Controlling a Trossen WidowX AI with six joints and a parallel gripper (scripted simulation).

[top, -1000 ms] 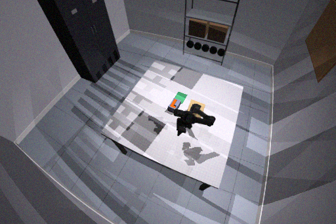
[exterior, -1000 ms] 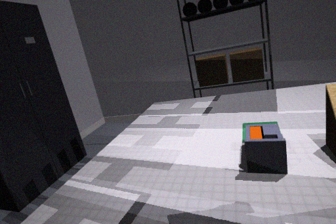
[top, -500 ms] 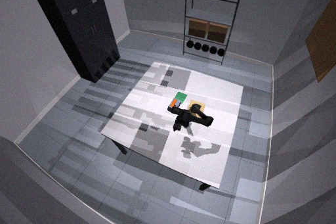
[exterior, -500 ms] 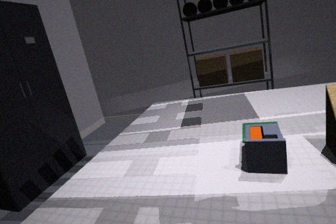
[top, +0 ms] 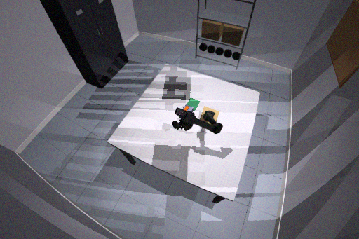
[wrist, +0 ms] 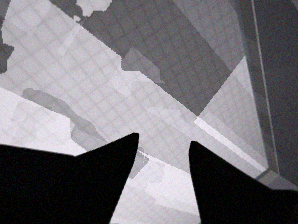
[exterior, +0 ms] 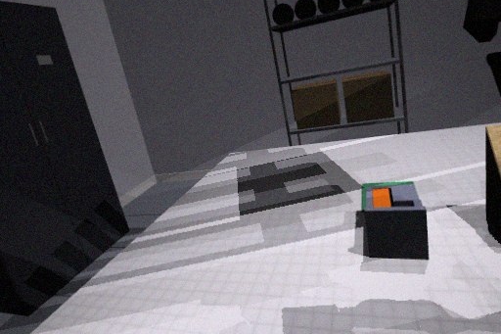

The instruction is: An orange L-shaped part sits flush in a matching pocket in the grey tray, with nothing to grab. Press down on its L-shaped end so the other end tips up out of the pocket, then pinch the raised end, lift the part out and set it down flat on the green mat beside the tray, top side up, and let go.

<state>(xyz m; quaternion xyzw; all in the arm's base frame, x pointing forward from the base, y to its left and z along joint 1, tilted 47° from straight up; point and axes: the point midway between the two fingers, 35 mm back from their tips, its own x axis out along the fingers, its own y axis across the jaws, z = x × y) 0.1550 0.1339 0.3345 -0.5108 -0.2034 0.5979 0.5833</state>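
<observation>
From the top view we see the arm stretched over the middle of the desk, its gripper (top: pixel 177 125) hanging over bare desk top just beside the grey tray (top: pixel 189 108). The wrist view shows what the others do not: two dark fingertips part-closed with only the pale desk top (wrist: pixel 100 85) visible between them, so we record the gripper as holding nothing. The exterior view alone shows the tray (exterior: pixel 395 224) closely: the orange L-shaped part (exterior: pixel 382 197) sits in its pocket, level with the top face as far as we can tell. The green mat (exterior: pixel 387 184) shows as a strip just behind the tray, toward the far edge.
</observation>
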